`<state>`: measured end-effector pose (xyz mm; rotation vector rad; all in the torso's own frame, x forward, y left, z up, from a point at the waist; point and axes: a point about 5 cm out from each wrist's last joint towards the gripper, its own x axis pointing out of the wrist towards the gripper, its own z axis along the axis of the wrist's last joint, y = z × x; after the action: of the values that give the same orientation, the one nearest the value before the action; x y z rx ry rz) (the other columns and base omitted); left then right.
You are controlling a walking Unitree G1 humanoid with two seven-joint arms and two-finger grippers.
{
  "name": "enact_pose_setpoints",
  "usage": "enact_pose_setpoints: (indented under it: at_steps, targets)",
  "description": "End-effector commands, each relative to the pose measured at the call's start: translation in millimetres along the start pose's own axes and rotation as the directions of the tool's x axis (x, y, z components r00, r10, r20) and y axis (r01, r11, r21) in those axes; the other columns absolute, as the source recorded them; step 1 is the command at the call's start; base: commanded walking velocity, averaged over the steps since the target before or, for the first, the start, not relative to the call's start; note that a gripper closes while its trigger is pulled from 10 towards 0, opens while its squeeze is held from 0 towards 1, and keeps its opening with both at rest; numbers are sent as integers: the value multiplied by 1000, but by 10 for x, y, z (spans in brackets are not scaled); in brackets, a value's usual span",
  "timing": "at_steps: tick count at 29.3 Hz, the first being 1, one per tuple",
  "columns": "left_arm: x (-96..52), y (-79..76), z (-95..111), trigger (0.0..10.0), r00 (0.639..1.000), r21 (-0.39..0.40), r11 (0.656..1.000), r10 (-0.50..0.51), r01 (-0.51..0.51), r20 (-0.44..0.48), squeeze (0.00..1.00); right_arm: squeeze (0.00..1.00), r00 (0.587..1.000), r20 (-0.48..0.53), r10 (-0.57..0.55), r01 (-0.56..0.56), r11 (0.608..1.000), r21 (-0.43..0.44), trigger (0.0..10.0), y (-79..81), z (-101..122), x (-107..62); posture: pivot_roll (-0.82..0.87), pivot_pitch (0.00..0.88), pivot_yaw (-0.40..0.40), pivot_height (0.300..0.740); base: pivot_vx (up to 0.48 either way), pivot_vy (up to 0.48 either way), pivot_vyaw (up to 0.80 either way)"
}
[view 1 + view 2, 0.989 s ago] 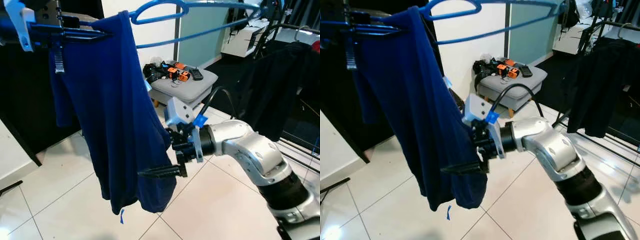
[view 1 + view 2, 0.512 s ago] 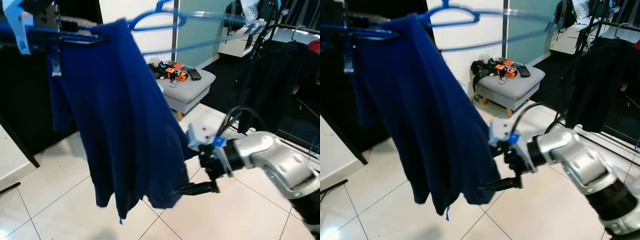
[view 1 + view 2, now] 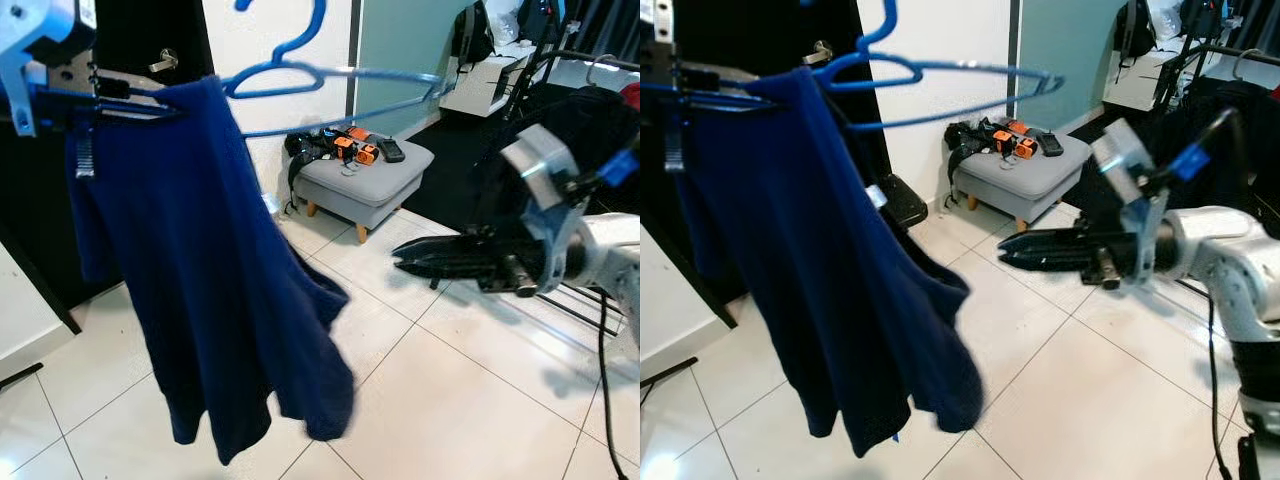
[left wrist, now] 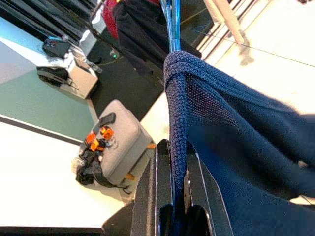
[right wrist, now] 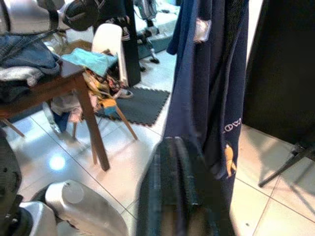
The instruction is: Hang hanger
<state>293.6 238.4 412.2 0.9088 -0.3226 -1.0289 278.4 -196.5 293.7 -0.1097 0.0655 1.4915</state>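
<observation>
Blue plastic hanger carried high by the left claw, clamped shut on one end of the hanger through the shoulder of a navy blue garment draped over it; in the left wrist view, black fingers pinching knitted navy fabric with the blue bar running straight on beyond them. Garment hanging down from the hanger toward the white tiled floor, hem swinging and blurred. Hanger's long axis lying roughly level, running from the left claw out toward the clothes rack with dark clothes, hook upright at the middle. Right claw free of the garment, below the hanger's far end, fingers pressed together, holding nothing. Grey footstool with small gadgets beyond. Left arm the nearer, already carrying; rack apparently well apart from the hook.
</observation>
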Motion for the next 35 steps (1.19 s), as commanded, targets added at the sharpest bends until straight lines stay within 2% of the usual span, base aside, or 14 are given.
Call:
enact_pose_setpoints:
  at_steps: [1,4,9,10,11,13,15,16,17,19,20,23,30,35]
  targets:
    - [-151,30,12,0,999,-3,999,35,-35,-15,0,0,1000,10,-1,2,1000,-29,0,12,82,-44,-12,24,31,740,0,0,0]
    - [-186,36,7,0,999,-19,999,39,-39,-13,0,0,1000,-23,-1,1,1000,-17,0,14,39,-74,-10,26,30,740,0,0,0]
    - [-167,37,51,0,999,-25,999,31,-31,14,0,0,998,-64,-2,1,1000,-15,0,5,-56,3,-11,27,32,740,0,0,0]
    - [-142,35,85,0,999,-17,1000,26,-26,31,0,0,998,-62,-15,14,1000,-17,9490,-21,-106,108,-11,27,32,740,0,0,0]
    - [-142,35,85,0,999,-17,1000,26,-26,31,0,0,998,-62,-15,14,1000,-17,9490,-21,-106,108,-11,27,32,740,0,0,0]
    - [-101,31,145,0,998,-2,1000,15,-15,59,0,0,994,-13,-108,108,994,-1,10000,-143,-152,320,-10,25,33,740,0,0,0]
    - [-101,31,145,0,998,-2,1000,15,-15,59,0,0,994,-13,-108,108,994,-1,10000,-143,-152,320,-10,25,33,740,0,0,0]
    - [-71,34,194,0,997,12,1000,10,-11,76,0,1000,975,43,-220,217,974,59,10000,-285,-169,450,-9,26,34,740,0,0,0]
    - [-47,41,237,0,996,25,1000,9,-11,90,0,1000,956,68,-284,276,955,107,10000,-361,-187,567,-4,26,36,740,0,0,0]
    - [-20,51,278,0,995,37,999,10,-14,104,0,1000,943,87,-320,307,942,137,10000,-401,-178,681,-5,26,37,740,0,0,0]
    - [8,61,315,0,993,50,999,12,-18,119,0,1000,937,95,-336,320,936,147,10000,-407,-161,777,-9,24,37,740,0,0,0]
    - [41,71,360,0,990,61,998,17,-26,141,0,1000,940,92,-328,315,940,132,10000,-379,-135,868,-11,24,37,740,0,0,0]
    - [92,83,426,0,983,69,997,27,-40,179,0,1000,949,44,-314,308,946,103,10000,-325,-164,986,-16,21,36,740,0,0,0]
    - [125,64,431,0,982,68,997,26,-39,190,0,1000,951,65,-302,293,949,112,10000,-302,-112,1019,-19,20,37,740,0,0,0]
